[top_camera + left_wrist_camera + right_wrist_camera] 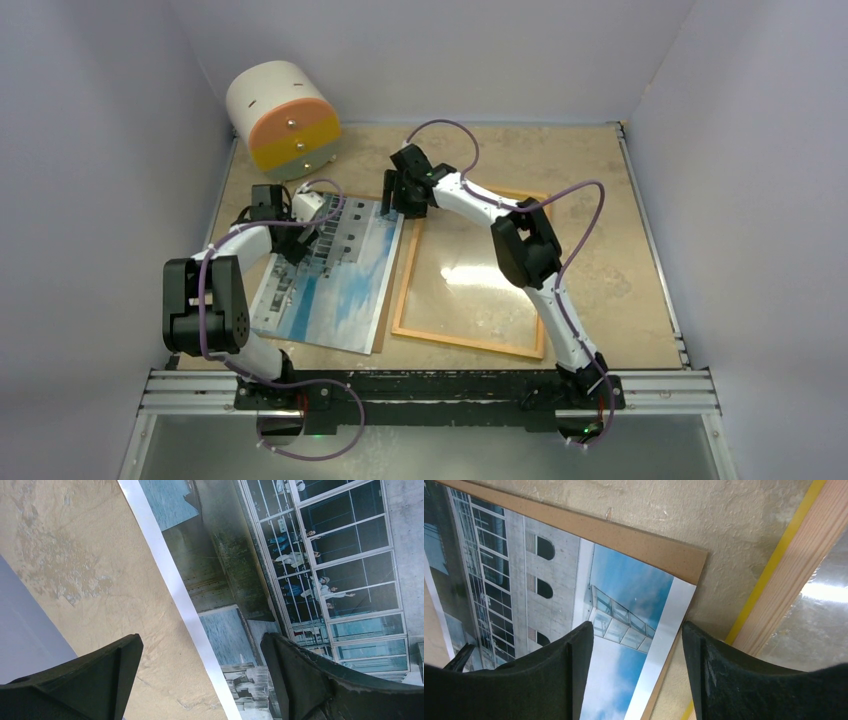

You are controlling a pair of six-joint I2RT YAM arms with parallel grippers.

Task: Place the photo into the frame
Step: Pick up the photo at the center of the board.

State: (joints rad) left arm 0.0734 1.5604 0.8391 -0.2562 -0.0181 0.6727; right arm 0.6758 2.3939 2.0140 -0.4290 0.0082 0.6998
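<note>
Photo (338,288) face-up beside frame (466,342), perhaps touching

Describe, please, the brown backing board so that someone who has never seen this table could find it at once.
On the tan table, left of centre, lies the photo of a pale building. The backing board is the plain brown sheet under it, peeking out as a narrow border; unlike the frame beside it, it is solid.

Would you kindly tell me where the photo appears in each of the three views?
Top external: the photo lies left of centre, beside the frame.
Left wrist: fills the right half.
Right wrist: left and centre.
Shared landmark: the beige table.
</note>
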